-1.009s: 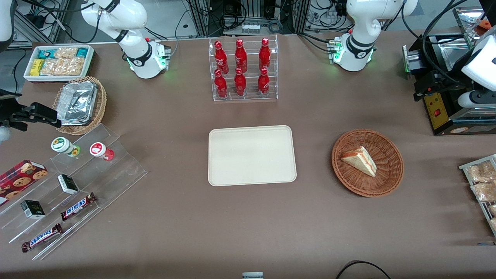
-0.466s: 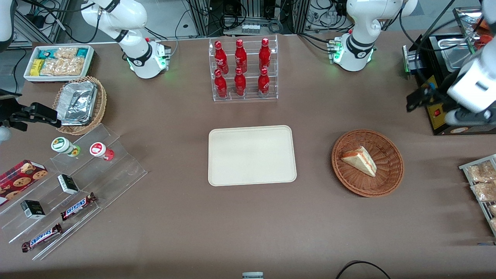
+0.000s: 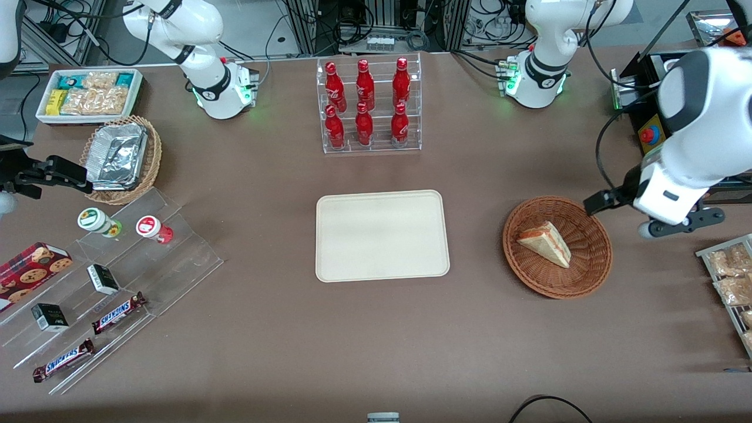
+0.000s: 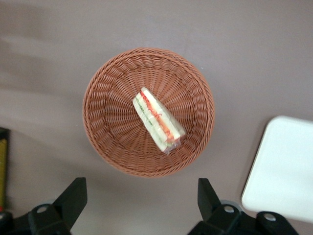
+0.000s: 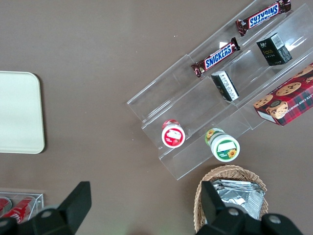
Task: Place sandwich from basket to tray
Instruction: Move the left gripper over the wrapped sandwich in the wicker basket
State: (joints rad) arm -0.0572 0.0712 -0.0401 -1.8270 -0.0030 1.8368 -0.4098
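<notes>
The sandwich (image 3: pixel 545 242) (image 4: pixel 157 119) lies in the middle of the basket (image 3: pixel 593 267) (image 4: pixel 108 147), nothing else in with it. In the front view the tray (image 3: pixel 382 235) (image 4: pixel 286 171) sits at the basket's nine o'clock, well apart, bare tabletop between, and a rack of red bottles (image 3: pixel 368 104) stands at the tray's twelve o'clock. The gripper (image 4: pixel 142 205) hangs above the table just beside the basket's rim, fingers (image 4: pixel 73 198) spread wide, holding and touching nothing. In the front view the sandwich's long axis runs from ten o'clock to four o'clock, its filling stripe facing two o'clock.
</notes>
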